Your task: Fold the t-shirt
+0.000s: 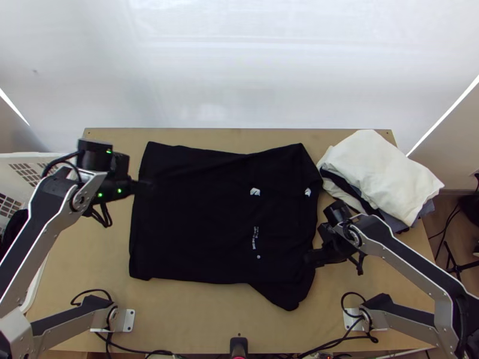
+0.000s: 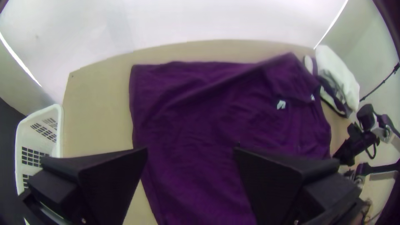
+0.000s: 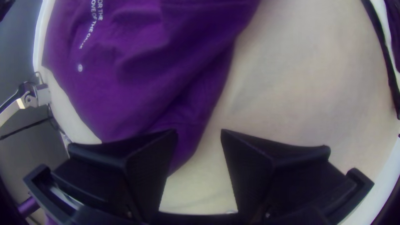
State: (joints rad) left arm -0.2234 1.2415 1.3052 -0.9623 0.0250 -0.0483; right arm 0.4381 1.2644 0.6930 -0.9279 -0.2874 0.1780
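T-shirt is lying lengthwise left to right on the worktop, clothes stack bordering its right end; left hand is gaping wide, empty, and right hand is about half open at the shirt's edge.

- Left gripper: pointing inward, to its own right; fingers standing wide apart, a broad gap between their tips.
- Left wrist: sitting just behind that gripper, green lights glowing on the black housing, a cable looping above.
- Left arm: slanting back from the gripper, outward and down toward its base.
- Right gripper: lying well apart to the left one's right, nearer the bases, pointing inward; fingers standing parted.
- Right wrist: sitting just outward of that gripper.
- Right arm: slanting outward behind it, bending near the bases.
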